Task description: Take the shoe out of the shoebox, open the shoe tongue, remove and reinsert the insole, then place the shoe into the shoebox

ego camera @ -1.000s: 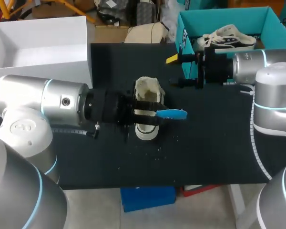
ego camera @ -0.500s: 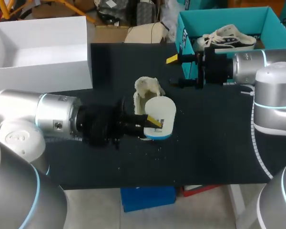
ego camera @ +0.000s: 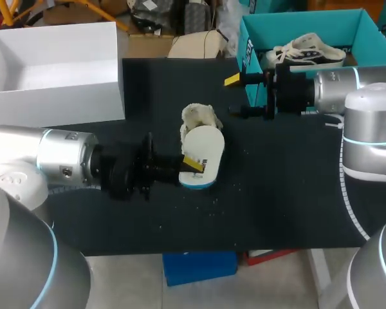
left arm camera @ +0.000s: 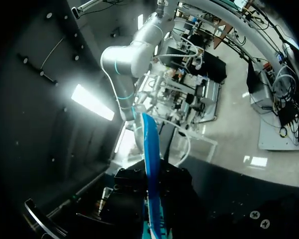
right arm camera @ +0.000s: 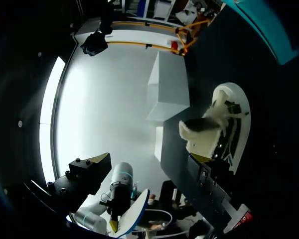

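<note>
A cream shoe stands on the black mat, its opening and tongue showing. My left gripper is shut on the insole, white face up with a blue edge, which hides the shoe's front in the head view. In the left wrist view the insole stands edge-on between the fingers. The right wrist view shows the shoe and the held insole apart from each other. My right gripper hovers open by the teal shoebox, empty.
A second, white and black shoe lies in the teal shoebox. A large white box stands at the mat's far left corner. The black mat is bare at the front and right.
My left arm drew back to the left with the insole. The insole turned from edge-on, blue side showing, to white face up over the shoe's front. The right arm kept still.
</note>
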Robot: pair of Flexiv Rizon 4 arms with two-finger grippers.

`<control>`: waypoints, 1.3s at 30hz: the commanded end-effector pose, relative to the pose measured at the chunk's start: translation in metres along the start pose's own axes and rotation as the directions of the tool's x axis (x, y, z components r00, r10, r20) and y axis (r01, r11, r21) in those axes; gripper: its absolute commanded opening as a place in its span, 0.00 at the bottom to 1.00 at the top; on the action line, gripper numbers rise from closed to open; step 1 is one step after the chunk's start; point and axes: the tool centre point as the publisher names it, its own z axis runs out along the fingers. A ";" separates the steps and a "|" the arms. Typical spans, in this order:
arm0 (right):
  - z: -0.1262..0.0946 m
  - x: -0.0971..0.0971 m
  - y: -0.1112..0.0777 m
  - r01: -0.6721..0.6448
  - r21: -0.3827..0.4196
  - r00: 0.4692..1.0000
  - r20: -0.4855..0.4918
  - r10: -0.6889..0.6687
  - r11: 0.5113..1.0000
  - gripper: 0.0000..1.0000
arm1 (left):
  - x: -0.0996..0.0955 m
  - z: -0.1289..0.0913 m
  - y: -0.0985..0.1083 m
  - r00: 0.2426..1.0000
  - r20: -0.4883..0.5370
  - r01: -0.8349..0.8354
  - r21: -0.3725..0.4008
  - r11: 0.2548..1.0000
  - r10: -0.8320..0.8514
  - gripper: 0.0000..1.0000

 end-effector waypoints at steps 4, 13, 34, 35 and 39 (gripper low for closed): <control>0.001 0.000 0.000 0.000 -0.003 1.000 0.000 0.000 1.000 1.00 | 0.005 0.005 -0.001 0.995 0.049 -0.090 -0.006 0.996 0.090 0.00; 0.001 0.000 0.000 0.000 -0.003 1.000 0.000 0.000 1.000 1.00 | 0.023 -0.009 0.030 0.912 0.119 -0.383 -0.101 0.918 0.393 0.00; 0.001 0.000 0.000 0.000 -0.003 1.000 0.000 0.000 1.000 1.00 | 0.042 -0.032 0.139 0.883 -0.010 -0.466 -0.142 0.873 0.469 0.00; 0.001 0.000 0.000 0.000 -0.003 1.000 0.000 0.000 1.000 1.00 | 0.040 -0.033 0.144 0.883 -0.012 -0.466 -0.141 0.874 0.469 0.00; 0.001 0.000 0.000 0.000 -0.003 1.000 0.000 0.000 1.000 1.00 | 0.038 -0.033 0.162 0.881 -0.030 -0.471 -0.141 0.871 0.472 0.00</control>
